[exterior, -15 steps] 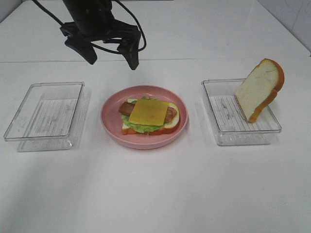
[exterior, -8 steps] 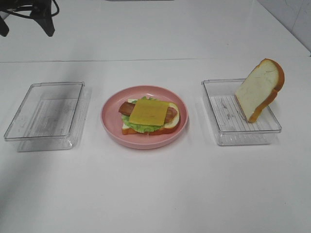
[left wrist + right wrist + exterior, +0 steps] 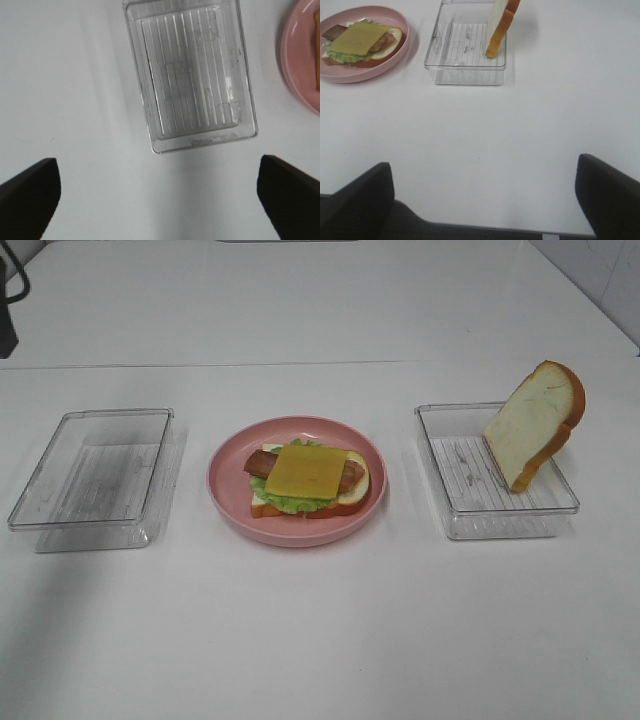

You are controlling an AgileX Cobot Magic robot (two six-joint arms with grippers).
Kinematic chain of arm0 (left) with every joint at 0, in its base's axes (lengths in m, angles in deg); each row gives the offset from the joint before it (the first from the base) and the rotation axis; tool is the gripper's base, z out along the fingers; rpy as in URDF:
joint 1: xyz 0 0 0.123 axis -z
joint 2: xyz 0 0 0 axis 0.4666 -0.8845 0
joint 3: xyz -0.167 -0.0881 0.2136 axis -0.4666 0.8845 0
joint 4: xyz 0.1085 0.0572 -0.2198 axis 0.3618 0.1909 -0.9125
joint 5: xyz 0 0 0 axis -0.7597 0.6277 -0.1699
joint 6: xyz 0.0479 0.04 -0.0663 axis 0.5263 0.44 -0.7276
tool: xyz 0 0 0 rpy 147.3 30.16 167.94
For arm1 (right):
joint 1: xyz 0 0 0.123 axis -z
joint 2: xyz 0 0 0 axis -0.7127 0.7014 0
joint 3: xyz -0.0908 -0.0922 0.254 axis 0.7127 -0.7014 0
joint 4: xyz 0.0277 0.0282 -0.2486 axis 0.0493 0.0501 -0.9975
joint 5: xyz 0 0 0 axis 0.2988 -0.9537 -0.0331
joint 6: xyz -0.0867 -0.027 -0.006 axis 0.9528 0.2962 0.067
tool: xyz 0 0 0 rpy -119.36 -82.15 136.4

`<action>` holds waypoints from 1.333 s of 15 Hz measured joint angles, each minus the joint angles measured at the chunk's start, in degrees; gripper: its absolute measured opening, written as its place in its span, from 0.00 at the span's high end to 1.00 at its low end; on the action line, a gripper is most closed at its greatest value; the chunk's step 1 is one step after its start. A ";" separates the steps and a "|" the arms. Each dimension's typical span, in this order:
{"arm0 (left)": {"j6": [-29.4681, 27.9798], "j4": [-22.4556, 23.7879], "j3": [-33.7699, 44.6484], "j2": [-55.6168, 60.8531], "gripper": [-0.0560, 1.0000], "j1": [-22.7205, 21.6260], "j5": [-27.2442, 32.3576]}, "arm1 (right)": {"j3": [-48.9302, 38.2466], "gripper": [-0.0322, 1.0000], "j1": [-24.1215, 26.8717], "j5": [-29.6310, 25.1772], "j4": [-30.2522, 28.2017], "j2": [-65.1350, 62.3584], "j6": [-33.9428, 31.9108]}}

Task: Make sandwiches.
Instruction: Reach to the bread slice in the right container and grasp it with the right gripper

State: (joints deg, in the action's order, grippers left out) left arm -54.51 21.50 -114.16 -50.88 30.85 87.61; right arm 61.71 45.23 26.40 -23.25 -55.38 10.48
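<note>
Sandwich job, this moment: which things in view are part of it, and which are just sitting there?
Part of the job:
- open sandwich on the plate, cheese on top
- bread slice leaning in the right tray, likely the top slice
- plate

Just sitting there:
- left tray, nothing in it
- right tray, only holding the slice

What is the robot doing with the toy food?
Nothing is being held right now. An open sandwich with a yellow cheese square on top lies on the round pink plate. The last white toy bread slice leans in the right clear plastic tray. Both tools are open.
</note>
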 joint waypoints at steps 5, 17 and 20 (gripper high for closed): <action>0.74 0.52 28.36 37.18 0.01 0.00 -9.05 | 0.00 0.06 0.00 0.00 0.00 0.00 0.00; 1.26 2.01 53.92 91.79 0.01 0.00 -5.90 | 0.00 0.06 0.00 0.00 0.00 0.00 0.00; 1.26 1.60 54.43 91.90 0.02 0.00 -5.61 | 0.00 0.06 0.00 0.00 0.00 0.00 0.00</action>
State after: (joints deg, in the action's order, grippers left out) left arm -53.25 23.11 -59.73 41.02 30.85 81.99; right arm 61.71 45.23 26.40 -23.25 -55.38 10.48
